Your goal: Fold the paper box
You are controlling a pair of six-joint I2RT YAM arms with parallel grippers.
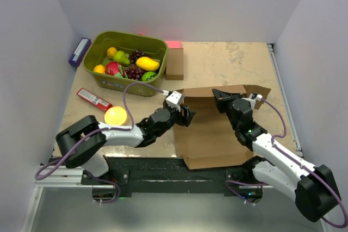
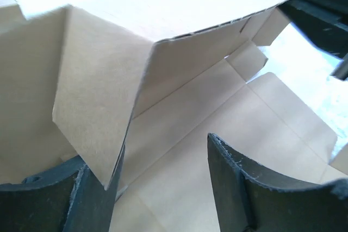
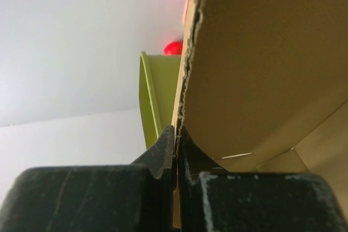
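Currently, the green bin (image 1: 120, 85) occupies the upper left of the top view, with the orange ball (image 1: 116, 116) below it. The left gripper (image 1: 186, 116) sits at the left edge of the paper box (image 1: 209, 137). Its jaws stand apart, and the corner of a raised side flap hangs just beside one finger (image 2: 54, 202). The paper box lies centre-right on the table (image 1: 228, 63), with its rear wall raised. The right gripper (image 1: 220, 96), right of centre, is clamped on the top edge of that wall.
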